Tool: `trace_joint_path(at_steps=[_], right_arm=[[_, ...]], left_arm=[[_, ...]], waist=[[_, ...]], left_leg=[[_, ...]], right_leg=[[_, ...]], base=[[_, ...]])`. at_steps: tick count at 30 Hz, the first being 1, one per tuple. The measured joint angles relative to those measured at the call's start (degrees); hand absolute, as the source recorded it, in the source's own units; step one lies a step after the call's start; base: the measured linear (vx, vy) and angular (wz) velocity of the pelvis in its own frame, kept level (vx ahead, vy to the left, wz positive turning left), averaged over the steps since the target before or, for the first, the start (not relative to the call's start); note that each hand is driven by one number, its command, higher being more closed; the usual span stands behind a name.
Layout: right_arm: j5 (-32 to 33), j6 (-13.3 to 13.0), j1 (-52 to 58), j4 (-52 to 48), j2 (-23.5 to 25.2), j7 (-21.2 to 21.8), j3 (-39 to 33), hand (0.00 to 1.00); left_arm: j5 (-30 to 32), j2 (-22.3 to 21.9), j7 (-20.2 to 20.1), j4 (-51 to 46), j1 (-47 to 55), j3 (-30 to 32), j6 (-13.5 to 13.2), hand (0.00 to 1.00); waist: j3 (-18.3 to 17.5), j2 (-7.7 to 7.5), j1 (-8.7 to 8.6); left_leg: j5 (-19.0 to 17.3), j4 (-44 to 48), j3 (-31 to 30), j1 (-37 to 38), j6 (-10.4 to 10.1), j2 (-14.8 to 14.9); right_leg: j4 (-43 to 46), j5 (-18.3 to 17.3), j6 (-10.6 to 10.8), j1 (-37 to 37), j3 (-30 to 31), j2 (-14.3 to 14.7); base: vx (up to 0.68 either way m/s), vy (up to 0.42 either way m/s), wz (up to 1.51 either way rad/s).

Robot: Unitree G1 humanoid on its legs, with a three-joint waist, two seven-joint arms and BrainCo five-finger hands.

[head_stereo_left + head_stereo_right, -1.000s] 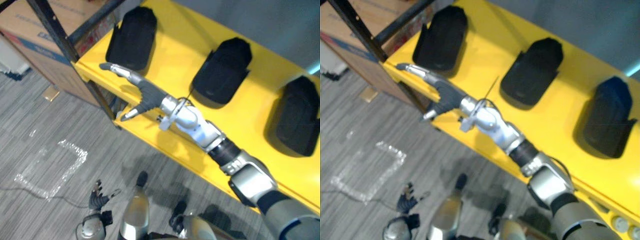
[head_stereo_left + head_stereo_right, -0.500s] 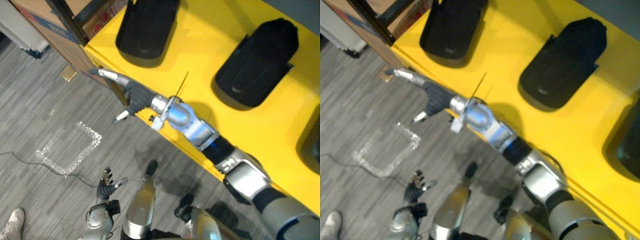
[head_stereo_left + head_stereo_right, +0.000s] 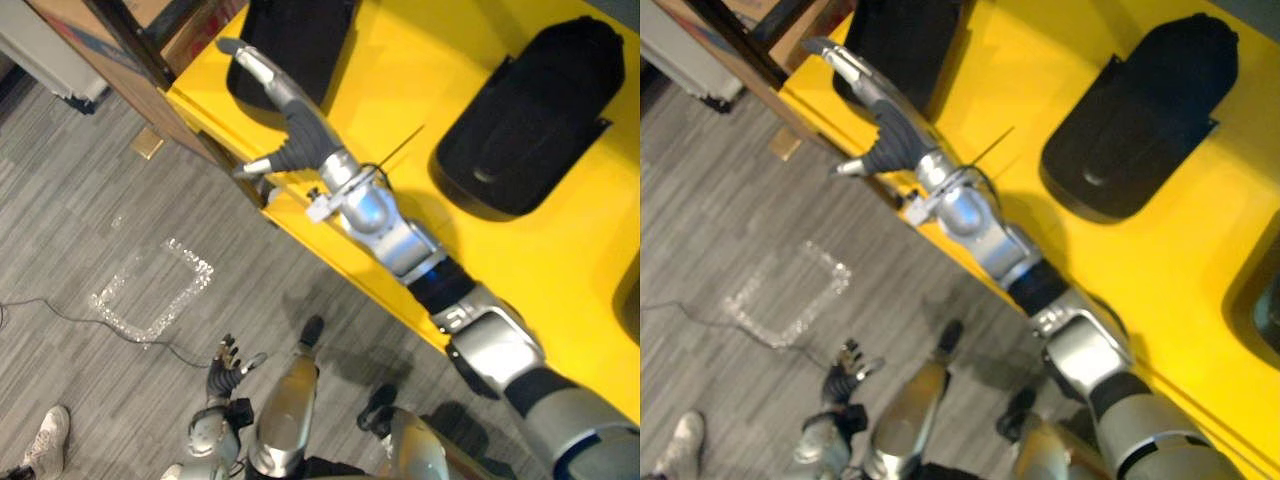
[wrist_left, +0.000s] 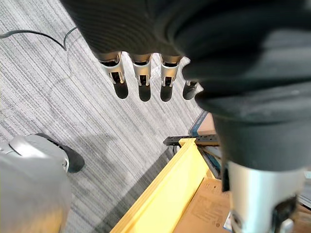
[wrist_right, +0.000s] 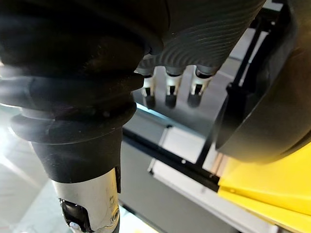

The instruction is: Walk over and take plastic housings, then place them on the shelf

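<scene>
Left hand (image 3: 224, 375): recorded nearest, hung low above the grey floor (image 3: 90, 190). Its fingers (image 4: 142, 77) were seen straight and slightly apart, with nothing held and nothing touched. In the left wrist view they were lined up in a row over the floor, and the yellow edge of the shelf (image 4: 165, 194) and a cardboard box (image 4: 204, 208) were seen past them.

On the floor near that hand, a crumpled clear plastic film (image 3: 150, 295) was noted. A person's shoe (image 3: 42, 438) was noted at the near left corner.

Right hand (image 3: 298, 135): reached out from the right arm across the front edge of the shelf. Its fingers were extended straight and close together. The thumb (image 3: 255, 166) was held apart, off the shelf edge beside a black post (image 3: 130, 45). Nothing was gripped. In the eye views the fingers were laid over the near end of the left housing (image 3: 320, 40); contact could not be determined. In the right wrist view the fingertips were seen free in a row, uncurled, with the dark curved wall of that housing close beside them on the yellow shelf.

Farther along the shelf, the middle housing (image 3: 530, 120) and the right housing (image 3: 1260, 300) were recorded, each lying flat and well apart from the hand. The three housings together were given by the eye views; the finger detail was given by the wrist views.
</scene>
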Motion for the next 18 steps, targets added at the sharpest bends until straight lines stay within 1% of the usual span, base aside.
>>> trace_joint_path(at_steps=[1, 4, 6, 10, 14, 18], right_arm=[[-0.1, 0.0, 0.0, 0.02, 0.0, 0.89, 0.05, 0.0], [-0.11, 0.0, -0.01, 0.06, -0.01, 5.77, 1.62, 0.0], [-0.17, 0.0, -0.02, 0.06, 0.0, 7.26, 3.38, 0.0], [-0.17, 0.0, -0.04, 0.07, 0.01, 9.18, 6.54, 0.0], [0.01, -0.01, -0.04, 0.07, -0.18, 10.24, 6.91, 0.0], [-0.1, 0.06, -0.11, 0.04, -0.18, 12.31, 8.37, 0.0]], left_arm=[[0.0, 0.0, 0.01, 0.0, 0.0, 0.0, 0.0, 0.0], [0.01, 0.04, 0.84, 0.25, 0.0, 0.0, 0.01, 0.0], [0.01, 0.16, 0.84, 0.56, 0.0, 0.0, 0.02, 0.0], [0.05, 0.21, 0.9, 1.59, 0.0, -0.11, 0.02, 0.0], [0.06, 0.21, 0.93, 2.59, 0.0, -0.54, 0.01, 0.0], [0.05, 0.81, 0.94, 2.73, 0.0, -0.74, 0.02, 0.0]], waist=[[0.0, 0.0, -0.01], [0.0, 0.0, 0.01], [-0.01, -0.01, 0.02], [-0.03, -0.02, 0.17], [-0.05, -0.05, 0.0], [-0.27, -0.25, 0.0]], left_leg=[[-0.02, 0.01, 0.07, 0.02, -0.02, 0.03], [-0.25, 0.29, 0.33, -0.03, -0.05, 0.19], [-0.47, 0.64, 0.43, -0.18, -0.12, 0.37], [-0.53, 0.65, 0.52, -0.31, -0.24, 0.92], [-0.54, 0.63, 0.84, 0.15, -0.28, 1.04], [-0.55, 0.63, 2.22, 0.69, -0.3, 1.53]], right_leg=[[0.01, 0.0, 0.0, -0.01, 0.06, 0.01], [0.07, 0.0, -0.01, -0.04, 0.26, 0.11], [0.04, 0.01, -0.01, -0.04, 0.36, 0.31], [-0.31, 0.05, -0.08, -0.04, 0.36, 0.88], [-0.39, 0.07, -0.1, 0.26, 0.58, 0.95], [-0.64, 0.35, -0.27, 0.43, 1.48, 1.17]], base=[[-0.03, -0.007, -0.05], [-0.02, -0.003, -0.02], [-0.03, -0.008, -0.04], [0.0, 0.0, 0.0], [0.0, -0.005, -0.02], [-0.02, -0.003, -0.11]])
